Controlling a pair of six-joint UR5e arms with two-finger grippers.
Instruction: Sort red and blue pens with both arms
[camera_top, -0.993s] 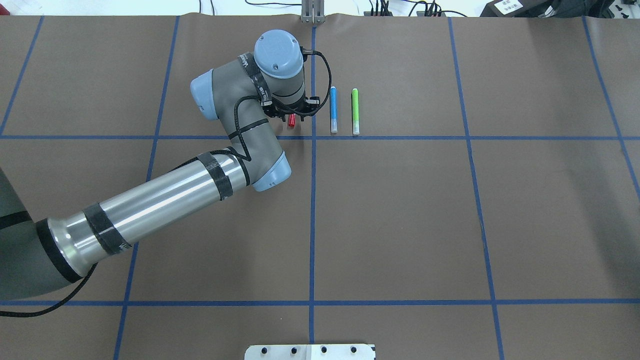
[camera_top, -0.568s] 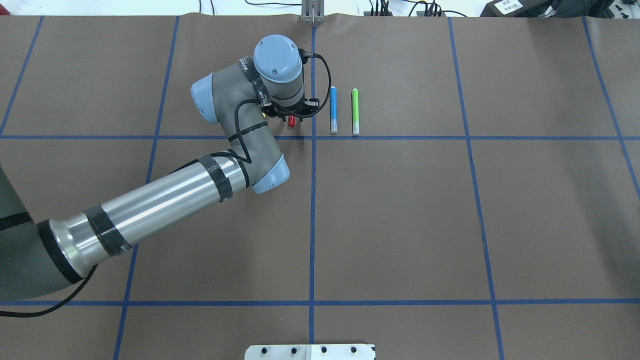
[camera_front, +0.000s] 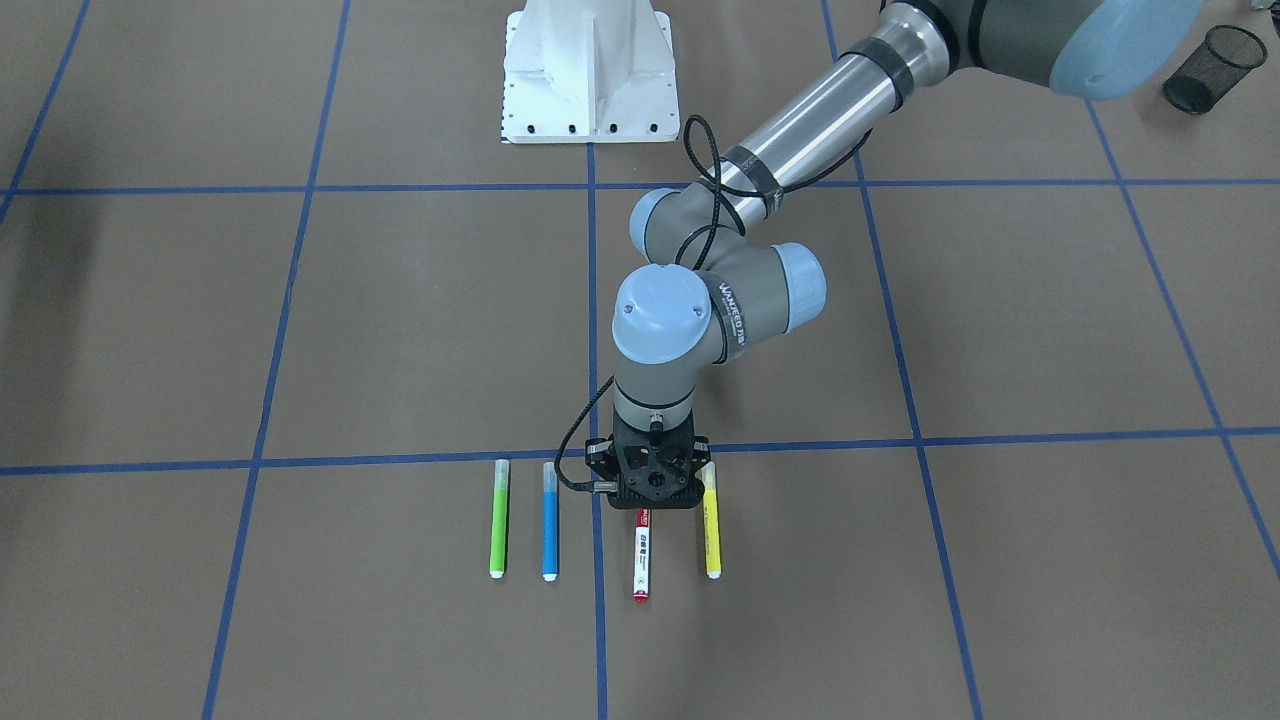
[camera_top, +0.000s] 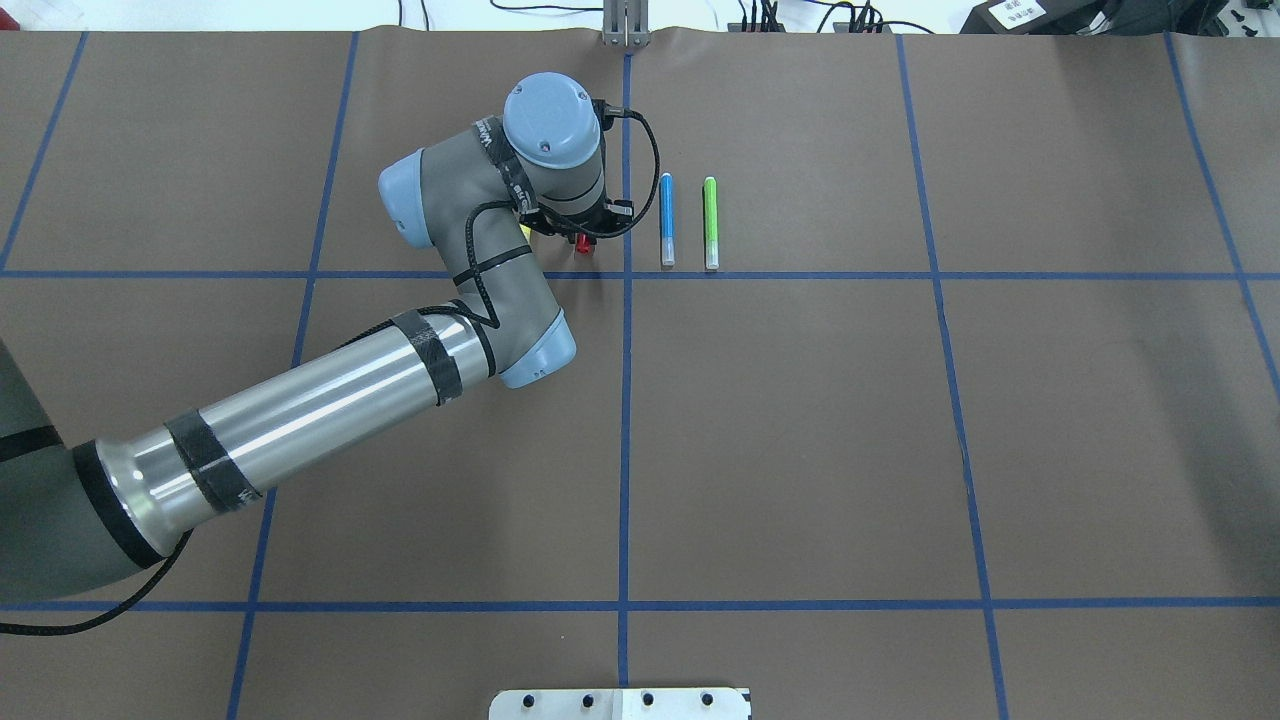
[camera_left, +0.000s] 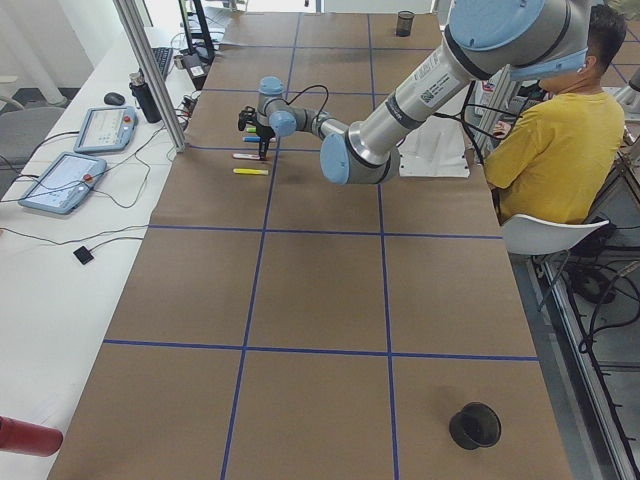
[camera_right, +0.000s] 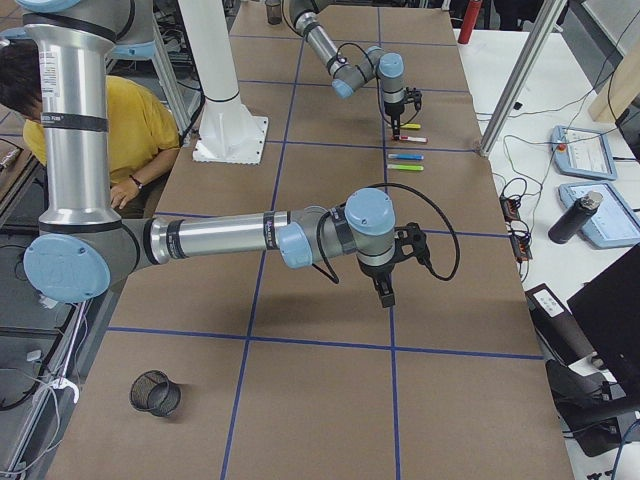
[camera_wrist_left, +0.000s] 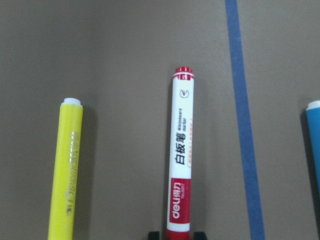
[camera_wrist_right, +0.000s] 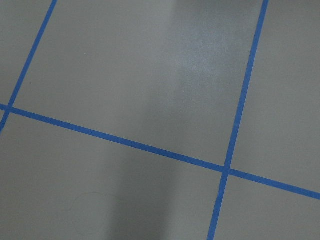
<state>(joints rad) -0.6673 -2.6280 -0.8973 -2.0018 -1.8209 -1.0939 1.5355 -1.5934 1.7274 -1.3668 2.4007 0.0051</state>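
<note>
The red marker (camera_wrist_left: 181, 155), white-barrelled with a red cap, lies flat on the brown table between a yellow pen (camera_wrist_left: 67, 170) and the blue pen (camera_front: 549, 530). My left gripper (camera_wrist_left: 177, 234) points straight down over the marker's capped end. It is open, with one black fingertip (camera_wrist_left: 154, 234) on each side of the cap. From overhead, only the red cap (camera_top: 581, 241) shows beneath the left gripper (camera_top: 583, 232), and the blue pen (camera_top: 667, 220) lies just to its right. My right gripper (camera_right: 386, 292) hovers over bare table far from the pens. I cannot tell whether it is open or shut.
A green pen (camera_top: 711, 222) lies beside the blue one. A white pedestal (camera_front: 590, 80) stands at the robot's side of the table. Black mesh cups (camera_front: 1212, 68) (camera_right: 155, 392) sit near the table's ends. A person in a yellow shirt (camera_left: 545, 150) sits beside the table.
My left wrist has shifted slightly left and settled over the red marker, so less of the red cap shows from overhead. The pens have not moved.
</note>
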